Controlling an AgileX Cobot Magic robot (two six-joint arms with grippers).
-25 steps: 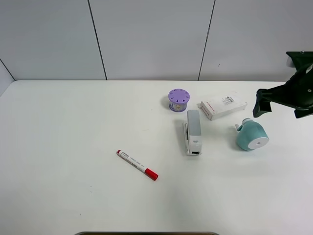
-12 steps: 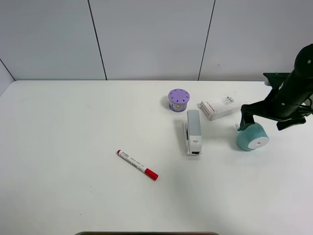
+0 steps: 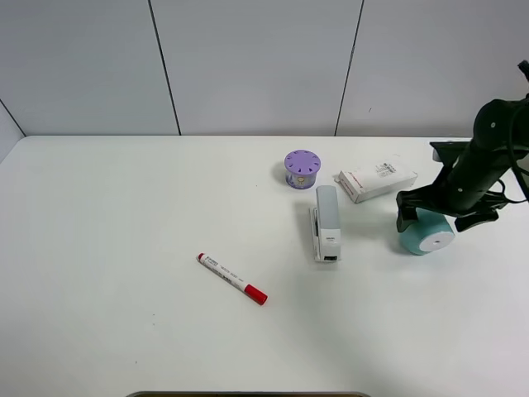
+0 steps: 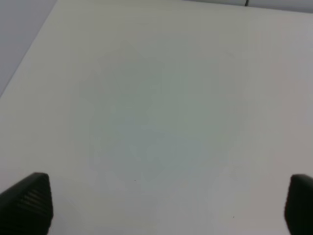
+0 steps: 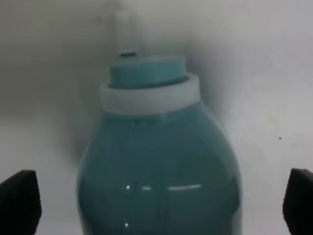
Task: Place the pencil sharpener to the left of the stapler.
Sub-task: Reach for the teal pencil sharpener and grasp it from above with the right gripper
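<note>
The teal pencil sharpener (image 3: 426, 233) lies on its side on the white table, right of the grey-and-white stapler (image 3: 326, 222), white round face toward the front. My right gripper (image 3: 433, 217) hangs open straight over it, one finger on each side. In the right wrist view the teal body (image 5: 159, 161) fills the middle, and the two black fingertips (image 5: 19, 200) stand far apart at the lower corners without touching it. The left gripper (image 4: 166, 203) is open over bare table and does not show in the high view.
A purple cylinder with holes (image 3: 302, 169) and a white flat box with red print (image 3: 377, 182) sit behind the stapler. A red-capped marker (image 3: 232, 279) lies left of the stapler toward the front. The table's (image 3: 124, 215) far edge meets a grey wall.
My right gripper has come down and leftward from the far right edge until it straddles the pencil sharpener. The sharpener and stapler have not moved.
</note>
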